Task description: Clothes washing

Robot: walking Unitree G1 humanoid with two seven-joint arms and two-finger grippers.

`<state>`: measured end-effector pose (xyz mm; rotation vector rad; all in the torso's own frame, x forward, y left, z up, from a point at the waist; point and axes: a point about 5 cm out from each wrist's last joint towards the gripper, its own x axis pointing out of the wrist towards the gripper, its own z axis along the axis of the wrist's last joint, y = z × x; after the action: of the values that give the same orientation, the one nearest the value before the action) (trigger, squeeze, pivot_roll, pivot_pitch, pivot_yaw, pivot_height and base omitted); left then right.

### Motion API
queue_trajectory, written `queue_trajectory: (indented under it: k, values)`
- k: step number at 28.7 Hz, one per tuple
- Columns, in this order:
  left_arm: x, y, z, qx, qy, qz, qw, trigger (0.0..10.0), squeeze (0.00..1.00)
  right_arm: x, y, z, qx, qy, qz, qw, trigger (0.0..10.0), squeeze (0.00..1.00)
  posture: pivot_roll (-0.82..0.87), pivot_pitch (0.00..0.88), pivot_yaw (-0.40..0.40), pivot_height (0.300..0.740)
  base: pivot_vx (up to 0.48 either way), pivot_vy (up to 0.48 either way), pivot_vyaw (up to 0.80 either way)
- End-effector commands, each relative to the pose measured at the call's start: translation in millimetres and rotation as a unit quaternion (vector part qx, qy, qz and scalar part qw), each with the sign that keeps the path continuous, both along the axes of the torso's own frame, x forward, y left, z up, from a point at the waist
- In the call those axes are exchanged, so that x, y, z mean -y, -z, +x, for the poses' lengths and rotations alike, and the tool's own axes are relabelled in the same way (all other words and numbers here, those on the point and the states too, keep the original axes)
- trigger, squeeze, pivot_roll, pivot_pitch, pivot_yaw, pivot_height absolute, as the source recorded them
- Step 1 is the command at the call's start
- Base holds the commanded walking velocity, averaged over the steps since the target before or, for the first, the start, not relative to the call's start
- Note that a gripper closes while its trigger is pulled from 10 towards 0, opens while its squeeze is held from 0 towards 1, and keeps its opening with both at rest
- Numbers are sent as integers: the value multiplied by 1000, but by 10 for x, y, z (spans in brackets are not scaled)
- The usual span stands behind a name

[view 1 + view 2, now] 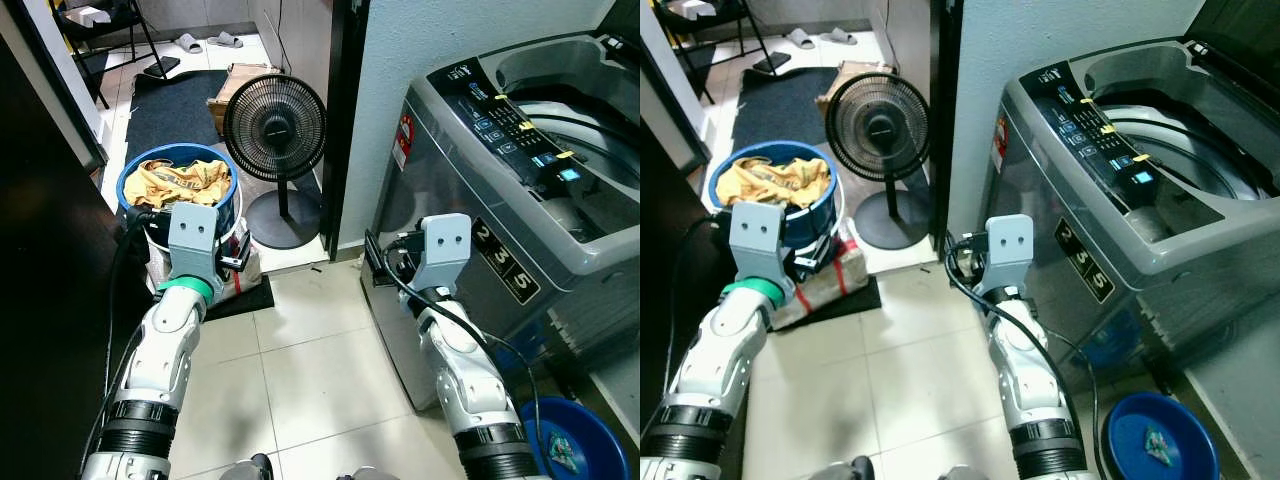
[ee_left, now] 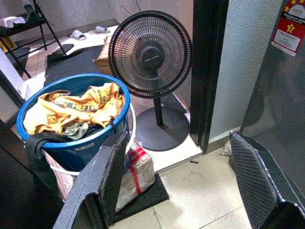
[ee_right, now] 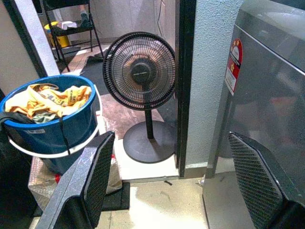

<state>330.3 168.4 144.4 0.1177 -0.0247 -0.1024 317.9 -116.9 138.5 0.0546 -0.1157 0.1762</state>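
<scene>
Washing machine point(image 1: 520, 200) cropped at right edge

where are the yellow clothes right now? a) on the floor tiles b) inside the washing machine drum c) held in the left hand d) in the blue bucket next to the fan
d: the yellow clothes lie heaped in the blue bucket beside the black fan, while the washing machine stands with its lid up and both the left hand and the right hand are open and hold nothing.

You get bright, even indoor light and sharp focus throughout; soft glare sits on the glossy pale floor tiles point(image 1: 300, 370), and the left edge falls into deep shadow.
</scene>
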Motion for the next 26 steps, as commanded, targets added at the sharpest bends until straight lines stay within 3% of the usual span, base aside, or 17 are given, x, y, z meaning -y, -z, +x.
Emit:
queue_trajectory:
  k: [1,9,12,24,26]
  values:
    - [-11,25,4,-4,0,0,1000,10000,0,-5,23,8,-4,2,0,1000,10000,0,-37,36,50,740,0,0,0]
    - [-18,25,4,-6,-4,-4,1000,10000,0,19,28,10,-6,4,1,1000,10000,0,-23,46,48,740,0,0,0]
    - [-180,-24,32,7,-46,10,999,10000,0,86,14,6,-4,11,-5,1000,10000,0,-31,53,41,740,0,0,0]
    - [-91,-129,-43,21,-20,4,1000,10000,0,112,-100,22,15,12,2,1000,10000,0,-29,69,33,740,0,0,0]
    - [-91,-101,-80,16,-17,-7,1000,10000,0,96,-111,8,19,5,28,999,10000,0,-26,76,31,740,0,0,0]
